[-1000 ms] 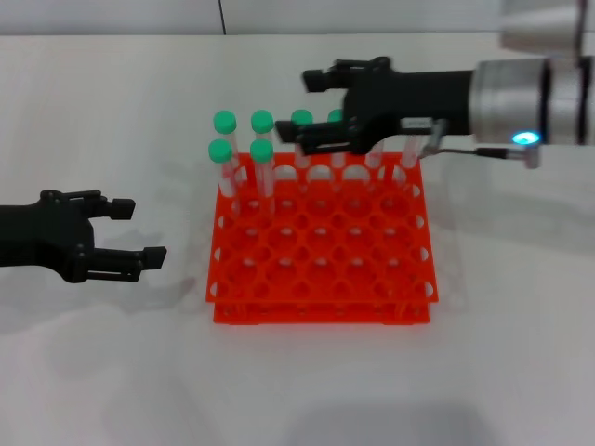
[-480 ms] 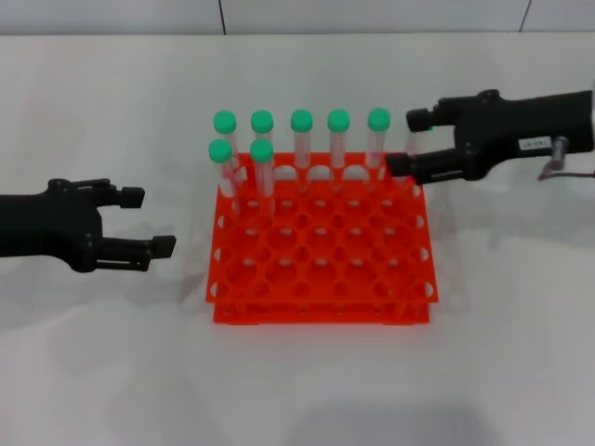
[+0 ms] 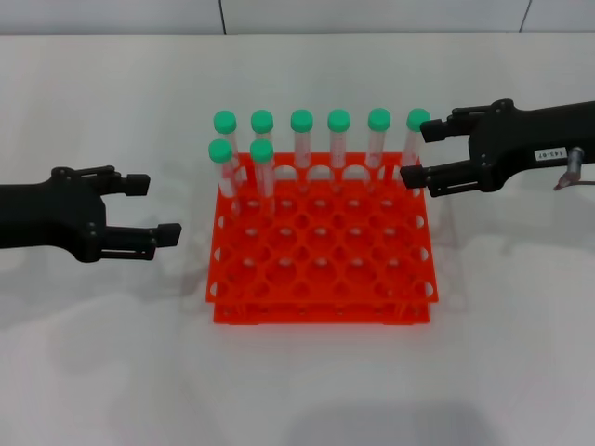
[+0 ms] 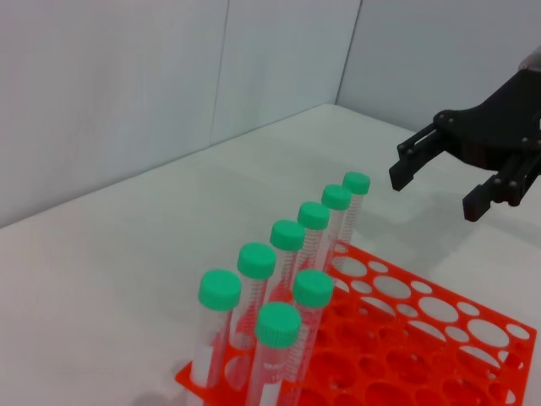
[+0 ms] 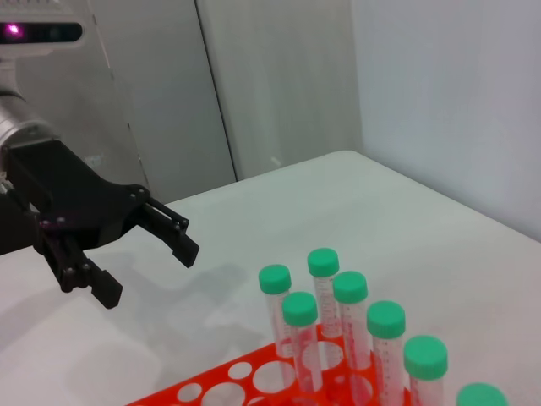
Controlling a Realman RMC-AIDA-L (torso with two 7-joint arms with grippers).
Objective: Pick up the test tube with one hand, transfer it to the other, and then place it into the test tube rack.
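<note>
The orange-red test tube rack (image 3: pixel 321 269) sits mid-table and holds several green-capped tubes along its far rows. The test tube (image 3: pixel 417 120) stands upright in the rack's far right corner hole. My right gripper (image 3: pixel 416 155), black with a white label, is open right beside that tube, its fingertips level with it. From the left wrist view this right gripper (image 4: pixel 433 195) hangs a little apart from the end tube (image 4: pixel 356 183). My left gripper (image 3: pixel 149 209), unlabelled, is open and empty to the left of the rack; the right wrist view shows this left gripper (image 5: pixel 149 274) beyond the tubes.
White tabletop (image 3: pixel 307 381) surrounds the rack. Two more tubes (image 3: pixel 220 150) stand in the second row at the rack's left side. The rack's near rows (image 3: pixel 321 297) are open holes. A grey wall panel (image 4: pixel 169 85) lies behind the table.
My right gripper pulled back to the right from over the far row, uncovering the tube's cap in the corner hole. My left gripper edged slightly toward the rack.
</note>
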